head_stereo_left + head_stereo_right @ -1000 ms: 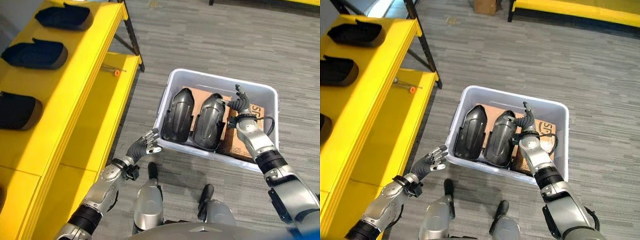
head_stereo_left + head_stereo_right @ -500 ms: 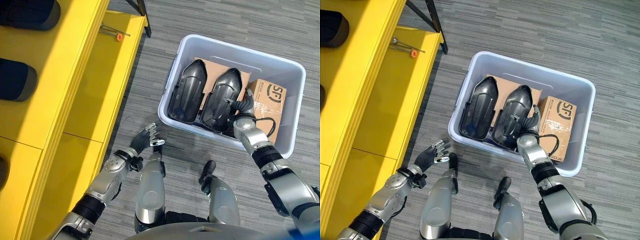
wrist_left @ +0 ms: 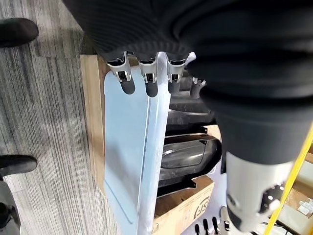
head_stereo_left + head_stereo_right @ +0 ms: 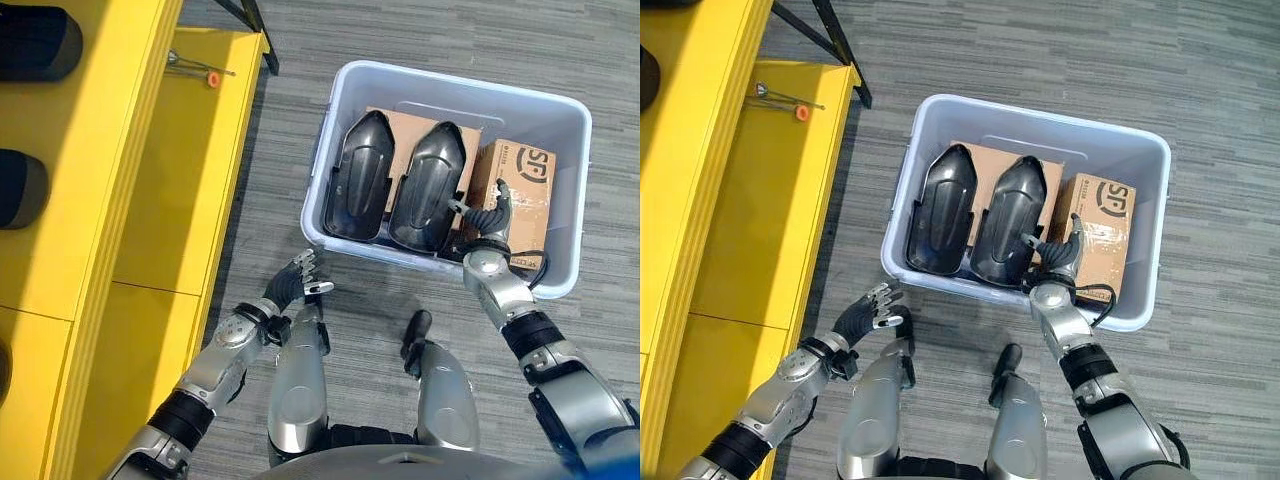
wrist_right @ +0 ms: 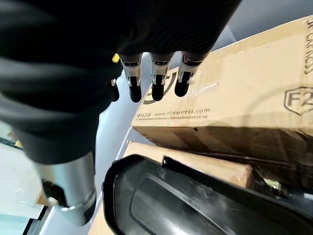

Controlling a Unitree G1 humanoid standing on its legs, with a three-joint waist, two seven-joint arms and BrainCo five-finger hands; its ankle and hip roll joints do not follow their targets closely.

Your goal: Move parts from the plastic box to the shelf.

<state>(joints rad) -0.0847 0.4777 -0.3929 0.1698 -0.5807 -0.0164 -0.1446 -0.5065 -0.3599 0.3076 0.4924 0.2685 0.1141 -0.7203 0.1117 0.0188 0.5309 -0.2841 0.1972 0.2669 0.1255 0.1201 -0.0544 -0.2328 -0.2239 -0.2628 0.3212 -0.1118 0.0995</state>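
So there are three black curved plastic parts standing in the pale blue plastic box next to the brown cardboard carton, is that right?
Not quite: the pale blue plastic box holds two black curved plastic parts, not three. They do stand side by side next to the brown cardboard carton, as the left eye view shows. The right hand is in the box beside them.
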